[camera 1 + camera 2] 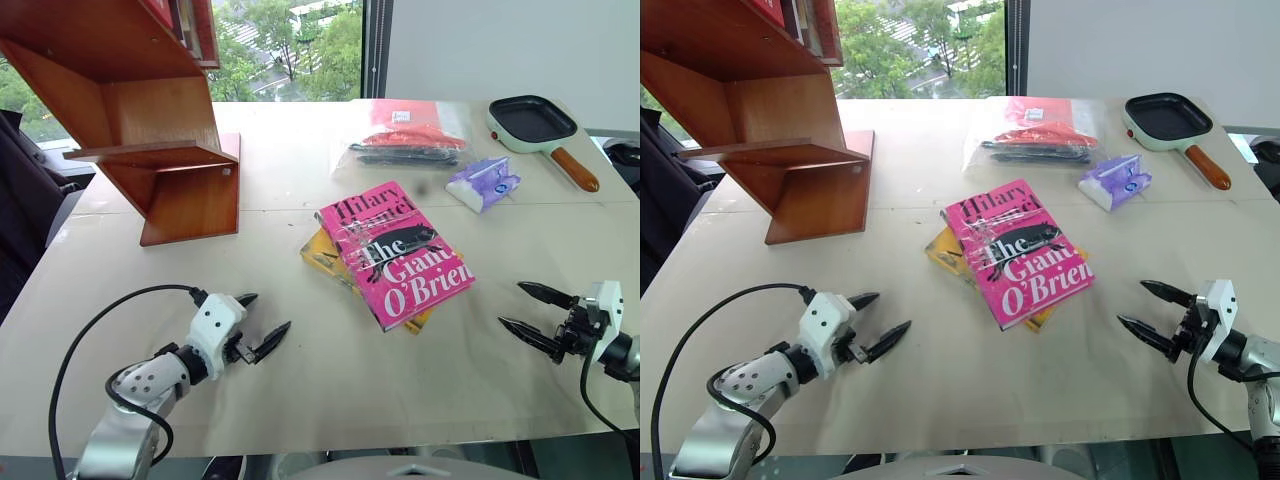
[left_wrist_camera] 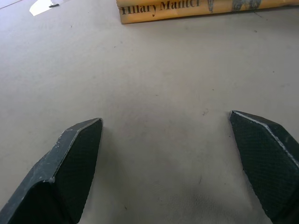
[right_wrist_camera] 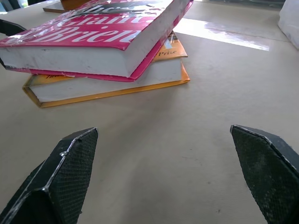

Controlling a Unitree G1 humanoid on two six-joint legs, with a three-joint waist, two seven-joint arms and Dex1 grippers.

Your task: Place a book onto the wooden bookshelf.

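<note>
The pink book (image 1: 395, 252) lies flat in the middle of the table, stacked on a yellow book (image 1: 322, 256). Its page edge and cover also face the right wrist view (image 3: 88, 42). The wooden bookshelf (image 1: 140, 110) stands at the table's far left. My left gripper (image 1: 258, 322) is open at the near left of the table, pointing toward the books, nothing between its fingers (image 2: 74, 163). My right gripper (image 1: 533, 312) is open at the near right, aimed at the stack, with empty fingers (image 3: 60, 177).
A clear bag of red and black items (image 1: 410, 140), a purple-and-white pack (image 1: 482, 184) and a small green frying pan (image 1: 540, 125) lie at the far right. A black cable (image 1: 90, 340) loops from the left arm. A window lies beyond the table.
</note>
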